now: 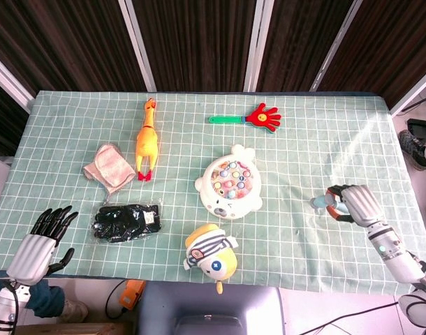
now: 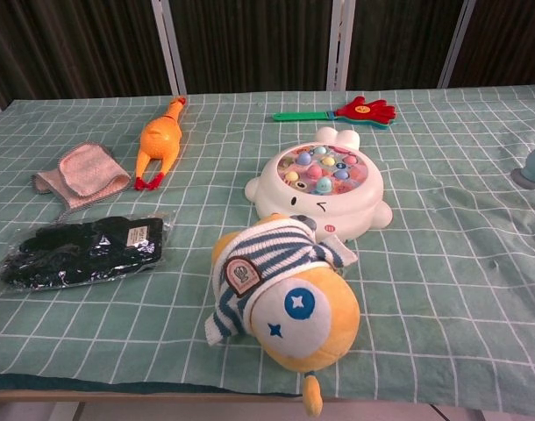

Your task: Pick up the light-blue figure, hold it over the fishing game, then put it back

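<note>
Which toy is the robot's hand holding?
The light-blue figure, gripped by the right hand; every other toy lies untouched on the table.

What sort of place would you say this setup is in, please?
Probably a robot test room, not a home: a table under a green checked cloth, dark panelled screens behind it, and assorted toys laid out, such as the fishing game.
</note>
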